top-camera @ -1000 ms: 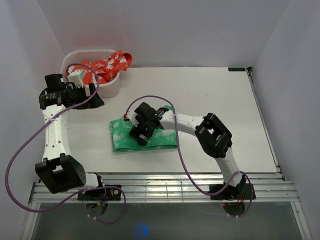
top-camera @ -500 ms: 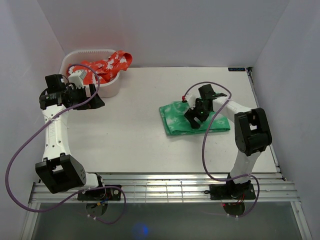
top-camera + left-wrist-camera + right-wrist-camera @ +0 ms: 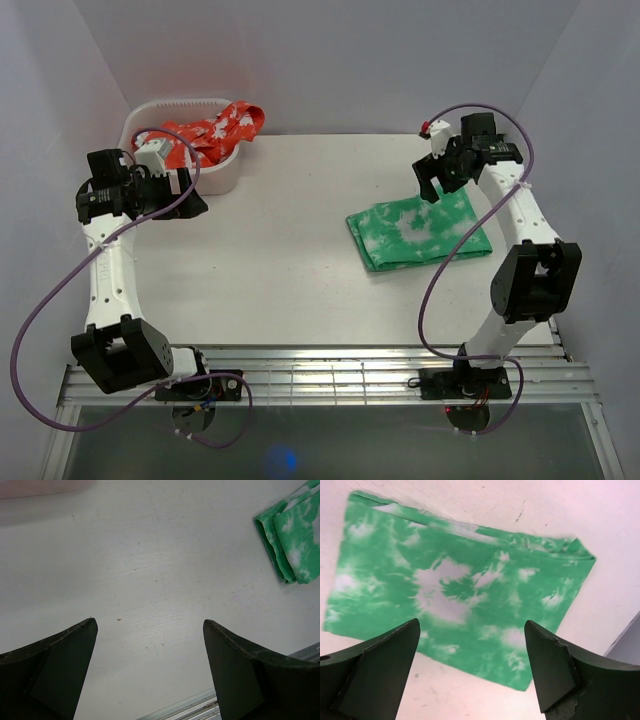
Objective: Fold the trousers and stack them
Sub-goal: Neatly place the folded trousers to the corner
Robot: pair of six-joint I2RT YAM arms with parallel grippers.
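The trousers [image 3: 420,232] lie folded flat on the right side of the worktop [image 3: 290,270], so folding looks done and perhaps only stacking remains; both the right gripper [image 3: 470,630], hovering at their far edge, and the left gripper [image 3: 149,625] stand apart and empty, while only the overhead view shows the tub [image 3: 222,180] holding red cloth [image 3: 215,130].

The trousers [image 3: 455,600], folded into a flat green rectangle blotched with white, are seen lying on the white table [image 3: 570,520], stretched from the upper left of the frame to right of centre. The right gripper [image 3: 471,630] is pictured over them, its dark fingers [image 3: 375,670] set wide apart at the lower left and lower right corners, with nothing gripped between them.
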